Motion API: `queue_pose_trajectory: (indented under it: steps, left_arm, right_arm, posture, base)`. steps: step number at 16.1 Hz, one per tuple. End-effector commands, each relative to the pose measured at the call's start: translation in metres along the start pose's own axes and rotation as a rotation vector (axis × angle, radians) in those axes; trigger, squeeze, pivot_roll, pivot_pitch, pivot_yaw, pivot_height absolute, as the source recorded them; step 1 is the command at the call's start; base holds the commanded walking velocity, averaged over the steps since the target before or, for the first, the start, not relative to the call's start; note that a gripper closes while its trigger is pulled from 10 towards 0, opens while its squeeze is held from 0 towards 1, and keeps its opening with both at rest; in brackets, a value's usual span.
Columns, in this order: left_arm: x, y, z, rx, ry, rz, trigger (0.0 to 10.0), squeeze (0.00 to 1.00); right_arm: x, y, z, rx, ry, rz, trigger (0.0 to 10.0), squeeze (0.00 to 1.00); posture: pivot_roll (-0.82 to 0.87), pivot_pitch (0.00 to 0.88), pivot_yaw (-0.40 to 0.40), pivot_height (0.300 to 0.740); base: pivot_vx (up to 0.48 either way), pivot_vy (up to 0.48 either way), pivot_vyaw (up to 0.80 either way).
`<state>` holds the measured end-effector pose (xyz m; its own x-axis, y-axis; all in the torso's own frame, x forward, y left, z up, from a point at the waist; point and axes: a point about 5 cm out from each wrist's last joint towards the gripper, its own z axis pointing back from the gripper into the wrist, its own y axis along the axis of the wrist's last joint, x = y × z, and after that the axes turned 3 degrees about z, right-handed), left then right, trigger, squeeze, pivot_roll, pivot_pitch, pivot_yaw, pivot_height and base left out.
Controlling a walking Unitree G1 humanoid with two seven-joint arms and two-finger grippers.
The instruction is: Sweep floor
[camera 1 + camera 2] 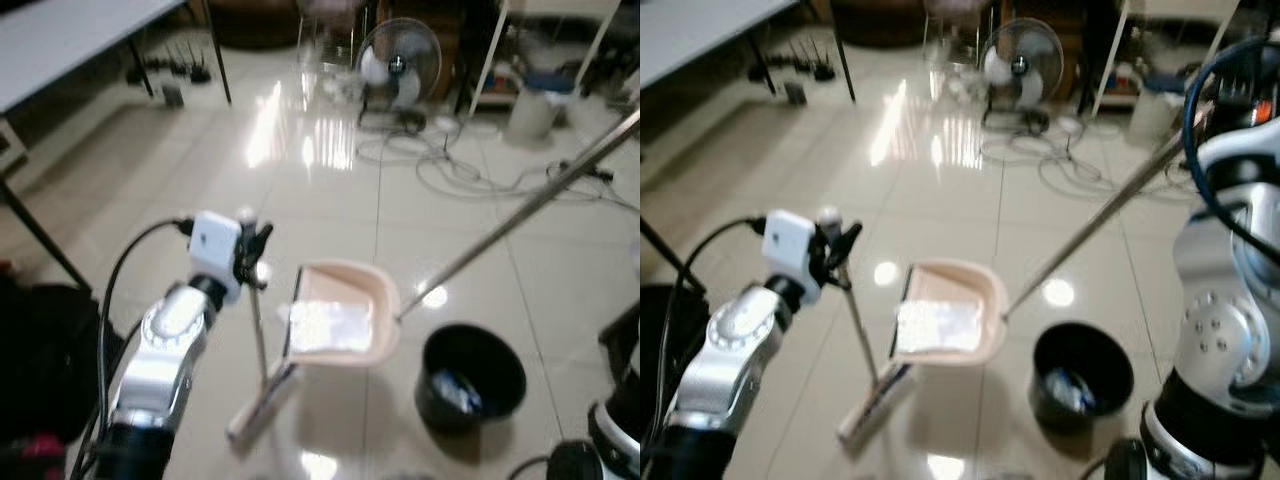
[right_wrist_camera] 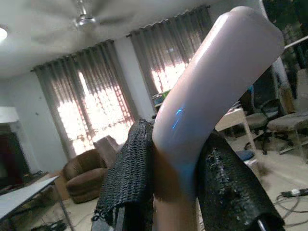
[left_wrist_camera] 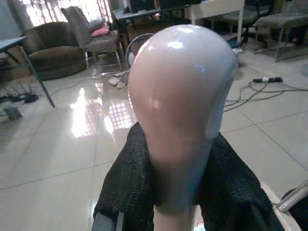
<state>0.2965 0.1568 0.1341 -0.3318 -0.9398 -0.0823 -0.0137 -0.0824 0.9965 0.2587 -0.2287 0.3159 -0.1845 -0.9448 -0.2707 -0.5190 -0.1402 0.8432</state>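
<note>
We log, taking the black bin (image 1: pixel 469 377) as landmark: dustpan (image 1: pixel 345 318), cream, just left of the bin and lifted clear of the floor, empty, with a flat white label on its pan; we are carrying it along. Its long metal handle (image 1: pixel 520 209) slants up over the bin to our right gripper (image 2: pixel 175 192), clamped on the cream grip. Broom (image 1: pixel 262 396), further left, stands upright, head on the tiles, being moved along; our left gripper (image 3: pixel 175 192) is closed about its rounded knob. Bin holds some scraps (image 1: pixel 458 392).
</note>
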Motion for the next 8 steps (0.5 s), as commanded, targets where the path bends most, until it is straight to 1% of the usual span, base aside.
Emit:
queue_pose_trajectory:
  steps: [1,8]
  left_arm:
    - [0.0037,0.0099,-0.005,0.043,-0.015,-0.016,10.0,0.0]
    - [0.0063,0.0095,-0.0066,0.042,-0.029,-0.01,10.0,0.0]
  right_arm:
    - [0.005,0.0075,-0.001,0.019,-0.006,0.002,10.0,0.0]
    - [0.0134,0.0096,0.0023,0.016,-0.038,0.007,10.0,0.0]
  posture:
    - [-0.15,0.046,0.066,0.74]
    - [-0.15,0.052,0.075,0.74]
  base:
    - [0.0,-0.424,0.0]
    - [0.0,-0.428,0.0]
